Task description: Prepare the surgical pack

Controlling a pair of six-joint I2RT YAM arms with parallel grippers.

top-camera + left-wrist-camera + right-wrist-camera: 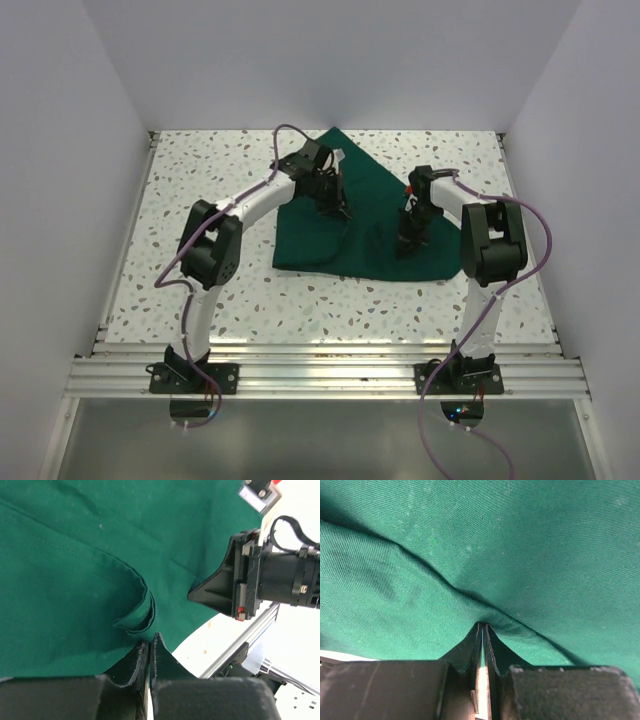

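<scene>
While the left gripper (149, 647) is pressing its two fingers together on a small doubled fold of the dark green drape (375, 190), the cloth is puckering up into the fingertips. A short loop of fabric is bunching just beyond them in the left wrist view. The right gripper (482, 630) is likewise clamping its fingers on the drape, with a raised crease running diagonally across the fabric and continuing past the fingertips. Both grippers are pointing down onto the cloth, the left one near the middle of the drape's left half and the right one lower, towards its right side. They are standing near each other but apart. From the left wrist, the right gripper's black body is showing just past the drape's edge.

The drape is lying flat on the speckled table (200, 170), towards the far side of it. Its outline is rising to a point at the far edge and its near edge is running roughly straight across. Whatever it may be covering cannot be seen.

Both white arms are reaching forward from their bases on the aluminium rail (330, 365) at the near edge. A purple cable (547, 240) is looping along each arm.
</scene>
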